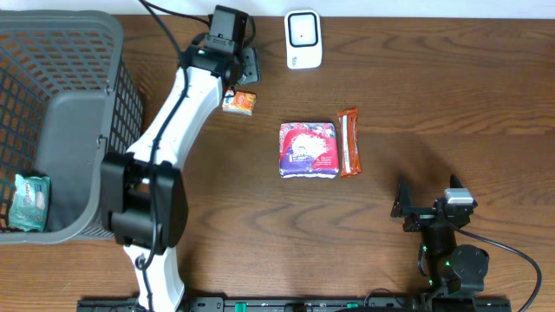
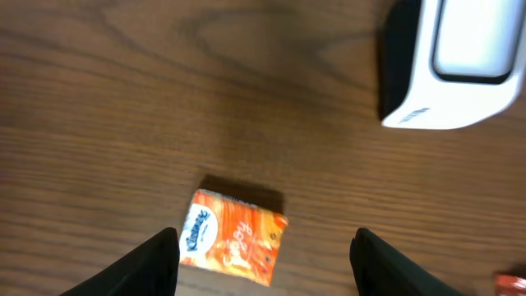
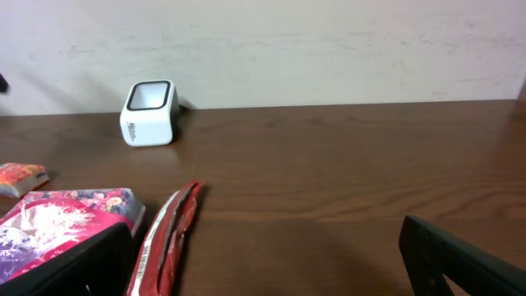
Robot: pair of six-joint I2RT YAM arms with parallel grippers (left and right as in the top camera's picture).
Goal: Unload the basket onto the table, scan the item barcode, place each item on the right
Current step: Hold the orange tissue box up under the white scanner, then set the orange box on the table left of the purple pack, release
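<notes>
Orange tissue pk [image 2: 233, 236] lies flat on surface [image 1: 451, 104], near white scanner [image 1: 303, 39].
L pincer [image 2: 267, 259] hovers over pk, jaws apart either side, not touching, holding nothing. R pincer [image 3: 275, 261] wide open, empty, well apart. Purple pk [image 1: 308, 150] & red bar [image 1: 349, 141] side by side mid-surface.

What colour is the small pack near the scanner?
The pack is orange with a white logo corner; best in left wrist view.
</notes>
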